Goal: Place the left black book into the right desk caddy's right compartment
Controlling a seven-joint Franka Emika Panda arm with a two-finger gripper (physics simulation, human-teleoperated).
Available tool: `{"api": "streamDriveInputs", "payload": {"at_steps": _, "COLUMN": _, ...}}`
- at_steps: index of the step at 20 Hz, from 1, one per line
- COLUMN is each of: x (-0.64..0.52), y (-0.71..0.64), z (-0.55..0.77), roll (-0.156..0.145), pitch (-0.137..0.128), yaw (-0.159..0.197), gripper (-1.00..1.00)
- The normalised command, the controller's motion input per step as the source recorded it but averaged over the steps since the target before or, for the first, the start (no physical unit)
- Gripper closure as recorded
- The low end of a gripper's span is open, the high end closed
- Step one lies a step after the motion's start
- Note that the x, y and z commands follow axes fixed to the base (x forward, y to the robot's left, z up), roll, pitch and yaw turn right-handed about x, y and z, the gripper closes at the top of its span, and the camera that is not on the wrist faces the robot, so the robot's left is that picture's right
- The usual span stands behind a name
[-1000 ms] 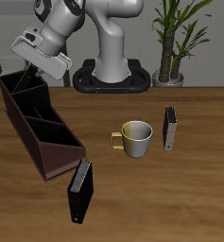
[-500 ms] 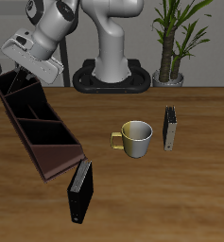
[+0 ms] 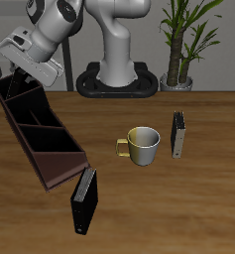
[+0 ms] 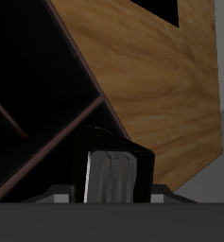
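The right desk caddy point(image 3: 35, 149) is a long dark maroon organiser lying diagonally on the table. Its right compartment point(image 3: 14, 99) is the end section farthest back. My gripper point(image 3: 20, 81) hangs just above that end. It is shut on the left black book point(image 4: 113, 175), which the wrist view shows edge-on between the fingers: a black cover around a grey page strip. That view also shows the caddy's dark inside and dividers point(image 4: 38, 104) below the book. In the exterior view the book is mostly hidden by the hand.
A black book with a small white spine mark point(image 3: 84, 198) lies by the caddy's front end. A cream mug point(image 3: 144, 146) stands mid-table, with a black book with a pale grey page edge point(image 3: 177, 134) beside it. A potted plant point(image 3: 178, 55) stands at the back.
My gripper has moved slightly up and back along the caddy toward its far end, with the book in it. The caddy has also shifted to the left; nothing else has moved.
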Motion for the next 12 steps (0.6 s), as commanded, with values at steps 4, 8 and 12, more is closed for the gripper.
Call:
{"api": "streamDriveInputs", "payload": {"at_steps": 4, "x": -0.08, "y": 0.04, "z": 0.13, "roll": -0.010, "pitch": -0.024, "yaw": -0.011, "gripper": -1.00}}
{"api": "streamDriveInputs", "payload": {"at_steps": 8, "x": 0.04, "y": 0.14, "z": 0.18, "roll": 0.016, "pitch": -0.028, "yaw": 0.006, "gripper": -1.00}}
{"api": "streamDriveInputs", "payload": {"at_steps": 12, "x": 0.09, "y": 0.17, "z": 0.10, "roll": 0.027, "pitch": -0.017, "yaw": 0.019, "gripper": -1.00}}
